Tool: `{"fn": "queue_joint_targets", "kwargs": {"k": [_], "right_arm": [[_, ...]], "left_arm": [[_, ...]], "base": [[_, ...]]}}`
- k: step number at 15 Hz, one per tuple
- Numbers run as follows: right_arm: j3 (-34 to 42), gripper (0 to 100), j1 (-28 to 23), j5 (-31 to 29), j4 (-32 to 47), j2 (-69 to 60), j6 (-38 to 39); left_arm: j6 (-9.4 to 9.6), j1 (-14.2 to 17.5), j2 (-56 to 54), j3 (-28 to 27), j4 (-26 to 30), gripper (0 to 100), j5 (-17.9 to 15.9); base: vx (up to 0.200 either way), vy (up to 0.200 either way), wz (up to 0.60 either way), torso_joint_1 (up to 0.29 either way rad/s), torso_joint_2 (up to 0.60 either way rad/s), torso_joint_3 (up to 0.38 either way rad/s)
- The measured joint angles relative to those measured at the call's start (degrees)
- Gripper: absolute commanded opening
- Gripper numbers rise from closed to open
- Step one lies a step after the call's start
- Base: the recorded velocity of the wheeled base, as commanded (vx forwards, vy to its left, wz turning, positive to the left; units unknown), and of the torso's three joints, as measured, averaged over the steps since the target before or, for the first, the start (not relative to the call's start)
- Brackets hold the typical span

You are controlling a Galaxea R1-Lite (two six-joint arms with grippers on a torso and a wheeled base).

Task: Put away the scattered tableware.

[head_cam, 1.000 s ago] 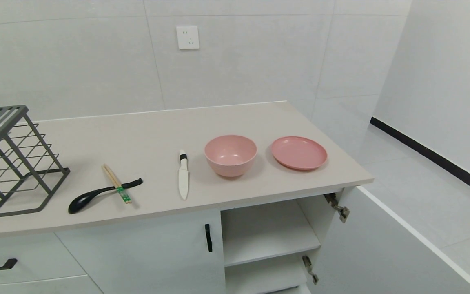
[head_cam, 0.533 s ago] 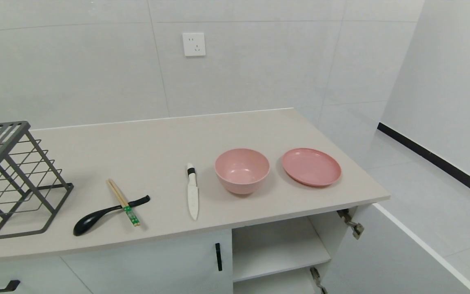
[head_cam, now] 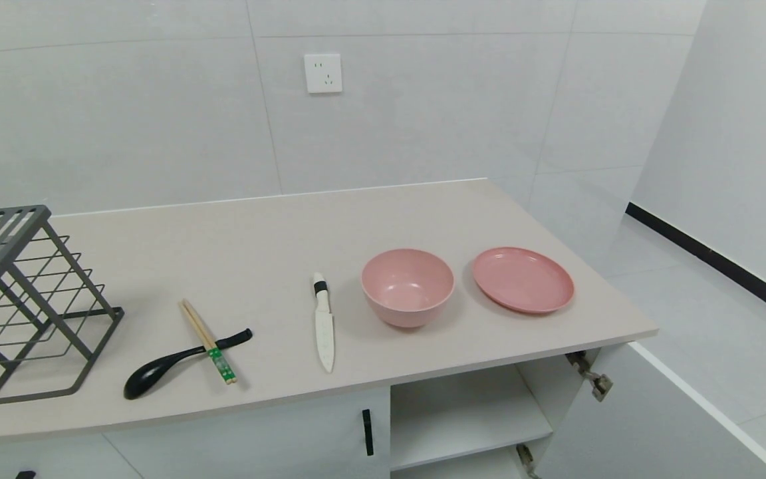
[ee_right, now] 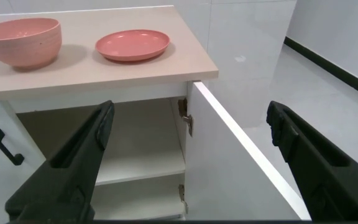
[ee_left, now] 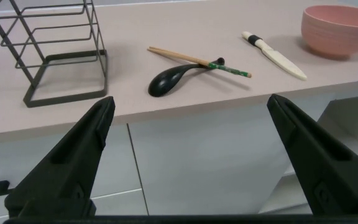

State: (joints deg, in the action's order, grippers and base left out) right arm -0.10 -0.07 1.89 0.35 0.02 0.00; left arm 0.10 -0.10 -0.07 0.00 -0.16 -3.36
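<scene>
Left hand (ee_left: 191,102) spread wide, empty, low in front of the worktop (head_cam: 237,246) edge. Rack (head_cam: 24,293) at worktop's 9 o'clock. Spoon (head_cam: 170,364) at rack's 4 o'clock, chopsticks (head_cam: 207,340) lying across its handle. Knife (head_cam: 323,326) at their 3 o'clock, tip toward 6. Bowl (head_cam: 407,286) upright at knife's 2 o'clock. Plate (head_cam: 522,279) just beside at bowl's 3, not touching. Cabinet (head_cam: 463,412) open at 6 o'clock of both. Right hand (ee_right: 190,107) spread wide, empty, facing the cabinet.

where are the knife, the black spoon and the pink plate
knife (head_cam: 324,332), head view, on the pale blade
black spoon (ee_left: 166,83), left wrist view, on its bowl
pink plate (head_cam: 522,279), head view, centre of its well
</scene>
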Motion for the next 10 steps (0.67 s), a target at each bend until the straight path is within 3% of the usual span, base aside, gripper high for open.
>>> {"fn": "queue_joint_targets", "kwargs": {"k": [1,5,10], "right_arm": [[0.00,100,-0.02,0.02,0.00,0.00,0.00],[-0.01,100,-0.02,0.10,-0.04,0.00,-0.05],[0.00,100,-0.02,0.18,-0.02,0.00,-0.21]], "left_arm": [[0.04,0.00,0.00,0.00,0.00,100,0.06],[0.94,0.00,0.00,0.00,-0.02,100,-0.05],[0.52,0.00,0.00,0.00,0.06,100,-0.07]], "base": [[0.200,0.000,0.00,-0.012,-0.01,0.012],[0.000,0.000,0.00,0.000,0.00,0.000],[0.000,0.000,0.00,0.000,0.00,0.000]]}}
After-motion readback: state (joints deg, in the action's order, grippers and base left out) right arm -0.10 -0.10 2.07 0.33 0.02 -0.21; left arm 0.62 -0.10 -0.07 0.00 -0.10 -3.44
